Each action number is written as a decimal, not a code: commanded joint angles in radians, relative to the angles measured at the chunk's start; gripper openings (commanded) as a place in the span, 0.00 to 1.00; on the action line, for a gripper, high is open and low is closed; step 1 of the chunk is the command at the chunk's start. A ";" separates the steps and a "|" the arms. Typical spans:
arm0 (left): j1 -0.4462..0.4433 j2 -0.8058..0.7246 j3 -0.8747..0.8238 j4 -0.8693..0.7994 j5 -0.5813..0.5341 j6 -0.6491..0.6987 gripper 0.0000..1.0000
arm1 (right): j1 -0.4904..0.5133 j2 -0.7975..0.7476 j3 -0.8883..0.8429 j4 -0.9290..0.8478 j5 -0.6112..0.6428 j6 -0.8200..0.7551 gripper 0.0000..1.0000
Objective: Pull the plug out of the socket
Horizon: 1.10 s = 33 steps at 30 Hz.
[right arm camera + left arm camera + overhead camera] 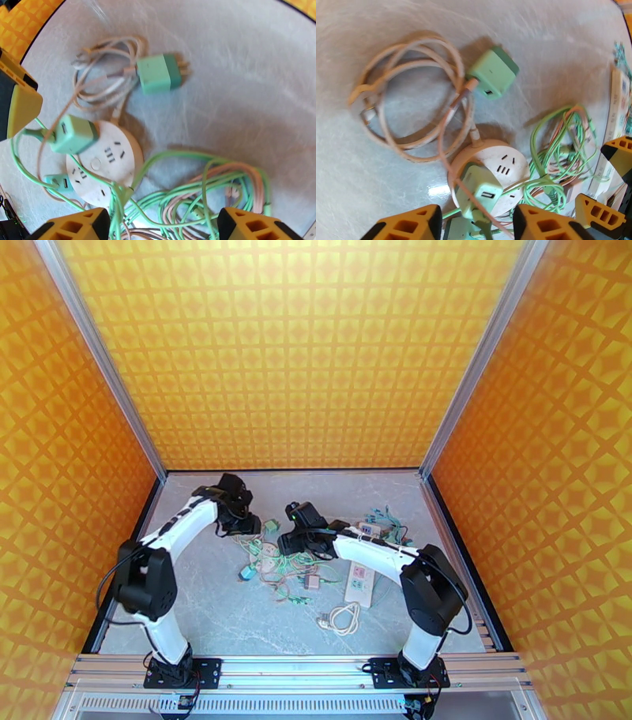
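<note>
The socket, a long white power strip with green and pink marks, lies on the table under my right forearm; its edge shows at the right of the left wrist view. A green cube plug sits in a round white outlet disc. My left gripper is open, its orange fingers on either side of that plug with gaps to it. Just right of the disc my right gripper is open above tangled cables.
A loose green plug lies beyond the disc beside a pale coiled cable. Green and pink cables pile up right of the disc. A white cord coil lies near the front edge. Orange walls enclose the table.
</note>
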 commanded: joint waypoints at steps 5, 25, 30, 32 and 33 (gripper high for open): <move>-0.065 0.108 0.098 -0.131 -0.053 0.070 0.55 | -0.002 -0.059 -0.039 0.053 -0.022 0.048 0.73; -0.005 0.051 0.072 -0.150 -0.081 0.098 0.50 | 0.041 0.000 0.045 0.046 -0.080 0.004 0.68; -0.015 0.091 0.084 -0.187 -0.080 0.128 0.46 | 0.041 -0.006 0.043 0.030 -0.058 -0.007 0.69; -0.020 0.094 0.082 -0.194 -0.081 0.138 0.46 | 0.041 -0.011 0.035 0.031 -0.048 -0.008 0.68; -0.023 0.095 0.082 -0.194 -0.078 0.142 0.46 | 0.041 -0.011 0.032 0.033 -0.049 -0.008 0.67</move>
